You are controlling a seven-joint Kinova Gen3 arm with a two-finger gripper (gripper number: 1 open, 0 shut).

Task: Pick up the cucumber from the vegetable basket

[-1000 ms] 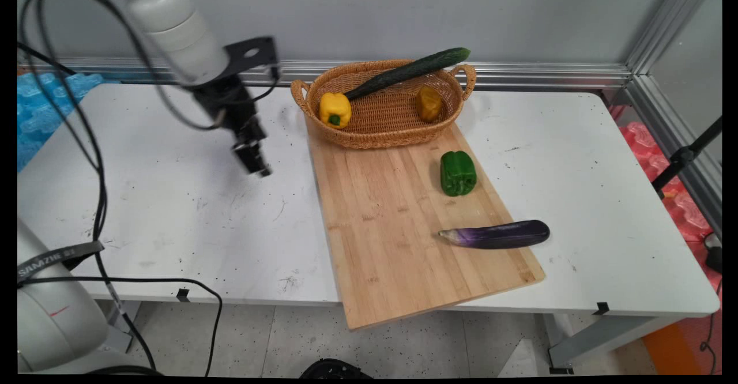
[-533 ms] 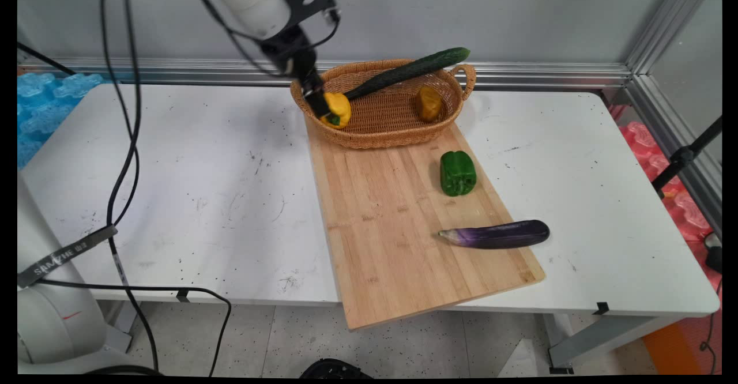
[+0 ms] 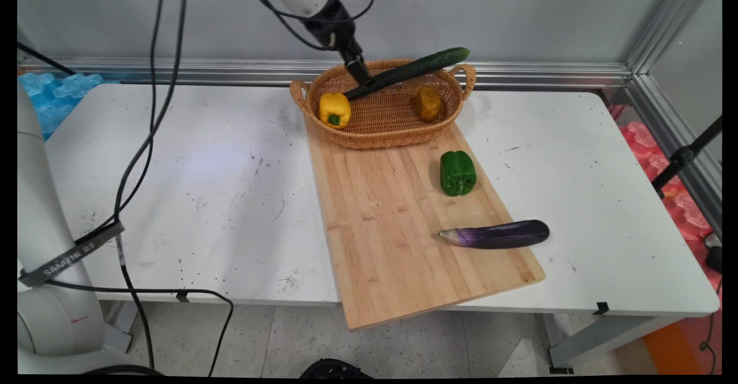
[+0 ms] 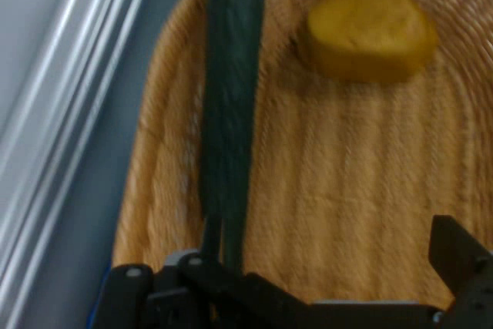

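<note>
Over basket [image 3: 383, 121] — long dark-green cucumber [image 3: 412, 70]

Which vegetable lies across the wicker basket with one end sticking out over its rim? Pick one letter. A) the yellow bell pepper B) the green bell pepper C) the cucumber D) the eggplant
C: the cucumber slants across the wicker basket, its far end jutting past the rim near the right handle, while the eggplant and green bell pepper rest on the cutting board and the yellow bell pepper sits wholly inside.
</note>
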